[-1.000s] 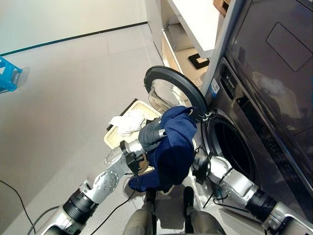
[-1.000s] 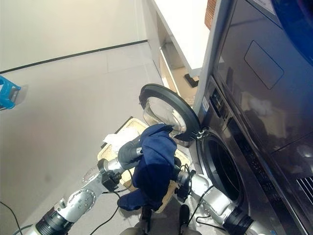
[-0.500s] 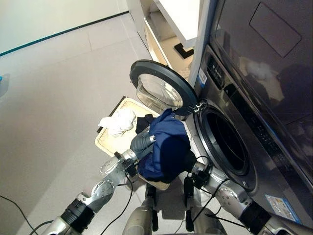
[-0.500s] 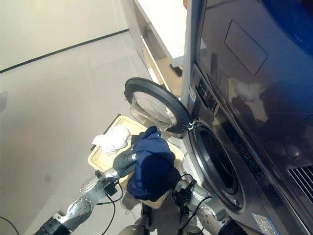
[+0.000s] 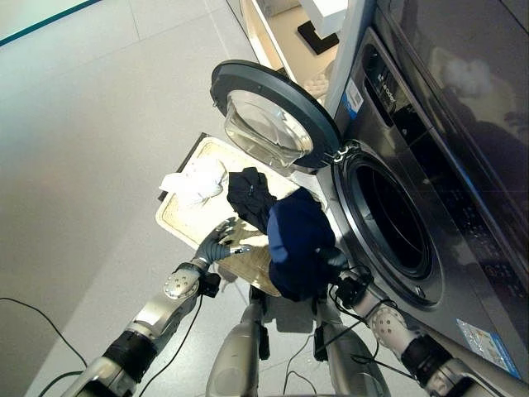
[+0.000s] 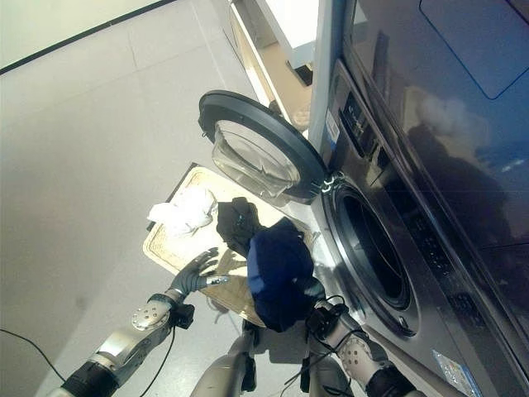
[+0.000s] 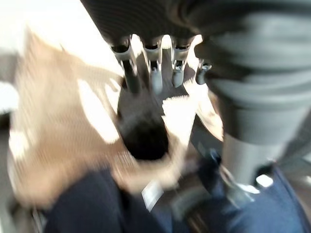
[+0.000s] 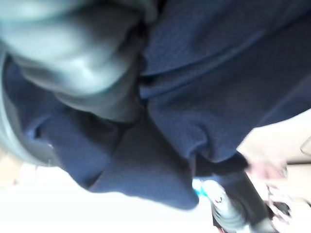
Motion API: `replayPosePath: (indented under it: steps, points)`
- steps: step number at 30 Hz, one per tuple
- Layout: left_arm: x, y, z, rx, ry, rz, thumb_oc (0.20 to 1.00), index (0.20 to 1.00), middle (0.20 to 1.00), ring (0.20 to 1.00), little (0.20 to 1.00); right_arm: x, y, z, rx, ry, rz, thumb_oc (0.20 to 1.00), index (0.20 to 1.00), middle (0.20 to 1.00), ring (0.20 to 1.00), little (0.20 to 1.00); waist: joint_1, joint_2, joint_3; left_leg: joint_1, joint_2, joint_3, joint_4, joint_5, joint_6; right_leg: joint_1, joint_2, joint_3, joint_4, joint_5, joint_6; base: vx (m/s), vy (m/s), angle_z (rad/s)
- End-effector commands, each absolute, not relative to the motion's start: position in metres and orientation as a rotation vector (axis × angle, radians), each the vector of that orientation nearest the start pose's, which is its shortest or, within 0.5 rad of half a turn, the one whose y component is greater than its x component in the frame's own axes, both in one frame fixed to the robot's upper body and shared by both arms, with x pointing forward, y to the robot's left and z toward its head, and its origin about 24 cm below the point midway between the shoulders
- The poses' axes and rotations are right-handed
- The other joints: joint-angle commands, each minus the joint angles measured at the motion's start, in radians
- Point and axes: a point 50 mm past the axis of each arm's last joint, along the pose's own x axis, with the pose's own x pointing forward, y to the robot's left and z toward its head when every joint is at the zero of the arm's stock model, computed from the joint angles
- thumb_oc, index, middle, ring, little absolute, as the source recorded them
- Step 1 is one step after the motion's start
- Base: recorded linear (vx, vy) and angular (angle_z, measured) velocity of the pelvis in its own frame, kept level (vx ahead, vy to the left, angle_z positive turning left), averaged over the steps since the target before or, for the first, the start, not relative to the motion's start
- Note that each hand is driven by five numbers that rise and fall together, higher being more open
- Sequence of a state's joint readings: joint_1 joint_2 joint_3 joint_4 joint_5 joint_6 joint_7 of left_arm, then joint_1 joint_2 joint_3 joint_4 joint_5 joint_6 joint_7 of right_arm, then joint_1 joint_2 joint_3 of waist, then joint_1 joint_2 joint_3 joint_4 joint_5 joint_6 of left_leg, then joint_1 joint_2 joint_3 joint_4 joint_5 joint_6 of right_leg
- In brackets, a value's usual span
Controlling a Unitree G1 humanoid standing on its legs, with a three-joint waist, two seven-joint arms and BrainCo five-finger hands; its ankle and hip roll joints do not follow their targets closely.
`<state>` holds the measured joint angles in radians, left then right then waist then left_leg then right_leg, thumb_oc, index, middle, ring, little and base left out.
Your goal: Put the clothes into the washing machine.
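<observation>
Navy garment hides our right hand (grip unclear); left hand spread, empty. Garment may snag door.

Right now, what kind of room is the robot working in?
Probably a home laundry area. A front-loading washing machine stands with its round door swung open, and a flat basket of clothes sits on the tiled floor beside it.

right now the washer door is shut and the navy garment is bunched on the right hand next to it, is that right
Not quite. The washer door is swung wide open, as the left eye view shows, with the drum opening exposed. The rest holds: the navy garment is bunched on the right hand next to it.
</observation>
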<state>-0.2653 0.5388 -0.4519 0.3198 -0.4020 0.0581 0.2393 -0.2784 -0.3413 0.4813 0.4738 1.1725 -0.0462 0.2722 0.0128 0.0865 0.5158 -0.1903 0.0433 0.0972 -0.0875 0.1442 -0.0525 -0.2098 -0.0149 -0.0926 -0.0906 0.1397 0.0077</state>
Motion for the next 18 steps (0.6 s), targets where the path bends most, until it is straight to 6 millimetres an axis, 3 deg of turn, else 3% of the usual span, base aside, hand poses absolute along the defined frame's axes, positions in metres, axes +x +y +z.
replayPosePath:
  steps: [1,6,9,12,14,15,18]
  points:
    - [0.302,0.202,0.039,0.372,0.111,0.178,1.000,1.000,1.000,1.000,1.000,0.296,-0.116,0.025,0.896,0.160,0.386,0.200,0.200,0.200,0.200,0.200,-0.018,-0.032,0.004,-0.052,-0.101,-0.008,0.022,-0.023,0.022,-0.054,-0.045,-0.054,0.038,0.003,0.076,0.06,-0.064,-0.01]
    - [0.309,0.207,0.043,0.382,0.074,0.273,1.000,1.000,1.000,1.000,1.000,0.312,-0.137,0.020,1.069,0.122,0.182,0.200,0.200,0.200,0.200,0.200,-0.020,-0.016,0.004,-0.096,-0.102,-0.003,0.032,-0.018,0.015,-0.106,-0.052,-0.054,0.053,0.007,0.074,0.05,-0.024,0.00]
    - [0.315,0.211,0.046,0.312,0.072,0.326,1.000,1.000,1.000,1.000,1.000,0.332,-0.175,0.030,1.184,0.001,-0.061,0.200,0.200,0.200,0.200,0.200,-0.022,0.025,0.004,-0.143,-0.108,0.003,0.039,-0.012,0.009,-0.165,-0.059,-0.052,0.075,0.007,0.072,0.10,0.014,0.00]
    - [0.316,0.214,0.045,0.264,0.085,0.327,1.000,1.000,1.000,1.000,1.000,0.344,-0.221,0.048,1.246,-0.152,-0.271,0.200,0.200,0.200,0.200,0.200,-0.018,0.057,0.004,-0.173,-0.110,0.008,0.046,-0.009,0.003,-0.203,-0.065,-0.050,0.090,0.007,0.073,0.08,-0.005,0.02]
    - [0.313,0.219,0.039,0.241,0.103,0.319,1.000,1.000,1.000,1.000,1.000,0.345,-0.274,0.069,1.401,-0.344,-0.506,0.200,0.200,0.200,0.200,0.200,-0.015,0.079,0.004,-0.183,-0.110,0.009,0.045,-0.014,-0.003,-0.220,-0.064,-0.049,0.106,-0.009,0.077,0.09,-0.019,-0.01]
    - [0.314,0.219,0.039,0.238,0.101,0.318,1.000,1.000,1.000,1.000,1.000,0.344,-0.279,0.071,1.419,-0.368,-0.533,0.200,0.200,0.200,0.200,0.200,-0.014,0.080,0.004,-0.193,-0.109,0.010,0.046,-0.009,-0.003,-0.229,-0.064,-0.049,0.107,-0.003,0.076,0.06,-0.012,0.02]
    - [0.303,0.224,0.029,0.209,0.123,0.316,1.000,1.000,1.000,1.000,1.000,0.323,-0.332,0.099,1.541,-0.723,-0.803,0.200,0.200,0.200,0.200,0.200,-0.015,0.088,0.004,-0.213,-0.103,0.017,0.044,-0.014,-0.003,-0.258,-0.057,-0.043,0.118,-0.009,0.076,0.06,-0.011,0.07]
